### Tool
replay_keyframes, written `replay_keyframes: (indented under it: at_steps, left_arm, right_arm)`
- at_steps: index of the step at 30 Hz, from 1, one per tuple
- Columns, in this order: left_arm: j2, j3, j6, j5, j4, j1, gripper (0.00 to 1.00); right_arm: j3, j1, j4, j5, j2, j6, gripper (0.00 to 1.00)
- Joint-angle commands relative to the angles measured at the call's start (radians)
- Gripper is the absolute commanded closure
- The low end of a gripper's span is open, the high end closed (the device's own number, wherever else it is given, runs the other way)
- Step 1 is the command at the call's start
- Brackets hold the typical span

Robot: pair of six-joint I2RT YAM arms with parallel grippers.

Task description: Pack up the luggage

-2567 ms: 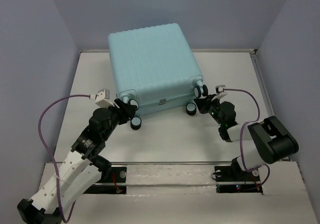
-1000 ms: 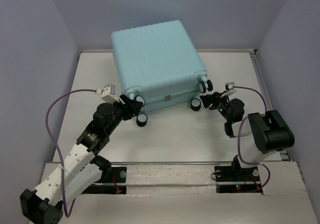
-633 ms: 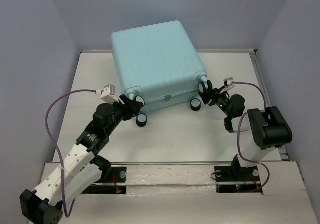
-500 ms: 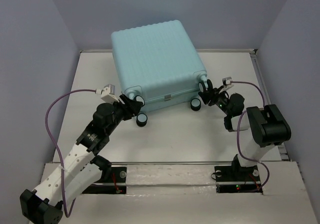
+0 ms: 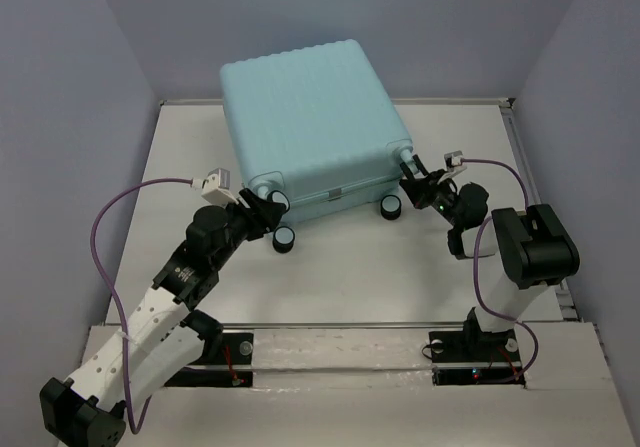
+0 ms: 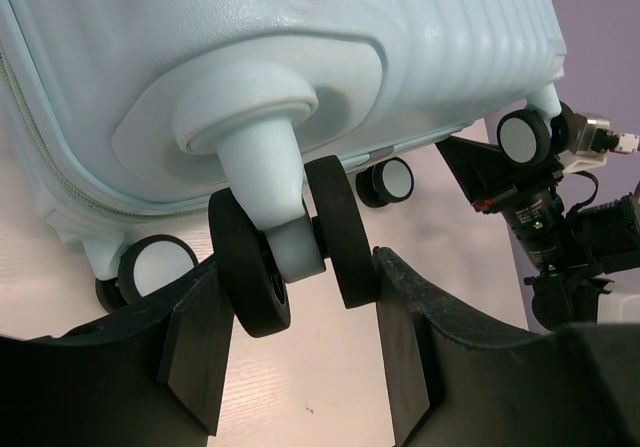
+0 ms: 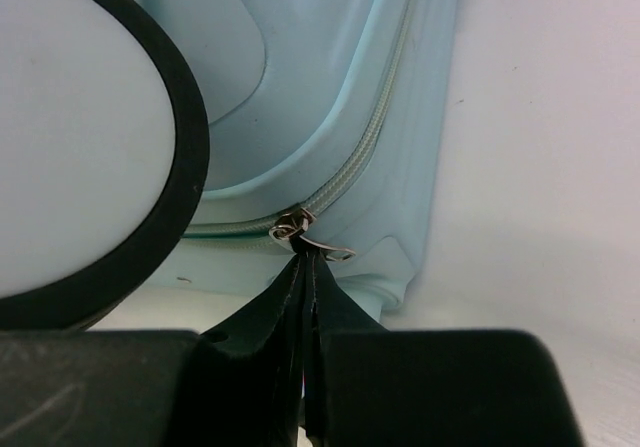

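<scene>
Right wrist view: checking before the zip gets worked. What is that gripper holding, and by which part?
The right gripper holds the luggage by its metal zipper pull, pinched between the fingertips.

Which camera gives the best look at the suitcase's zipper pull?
Right wrist: the zipper pull sits close up, pinched in the shut right jaws. Top external loses it behind the right arm; left wrist shows only zipper track.

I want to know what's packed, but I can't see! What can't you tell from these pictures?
- The inside of the luggage: in all views its closed shell hides it.
- The zipper pull: too small in the top view; in the right wrist view the shut right pincer covers its end.
- Whether the left pincer squeezes the wheel or only flanks it: in the left wrist view the touching spots are covered.
</scene>
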Motion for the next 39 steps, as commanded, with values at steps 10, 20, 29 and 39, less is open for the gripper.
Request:
replay_keyframes:
  at_steps: [10,20,29,39]
  left_arm:
    - [0.109,0.143,0.032,0.187,0.355,-0.019,0.94]
    - [0.087,0.177,0.067,0.116,0.286,-0.019,0.94]
    - [-0.074,0.142,0.113,-0.04,0.099,-0.015,0.94]
    - [-0.154,0.165,0.153,-0.059,0.039,-0.01,0.94]
  right_arm:
    - [-0.109,0.608,0.235,0.301,-0.066,-0.003,0.93]
    - [-0.149,0.73,0.153,0.497,-0.094,-0.043,0.93]
    - [-0.265,0.281,-0.048,0.432,-0.308,0.066,0.9]
    - [-0.108,0.108,-0.157,0.122,-0.268,-0.026,0.46]
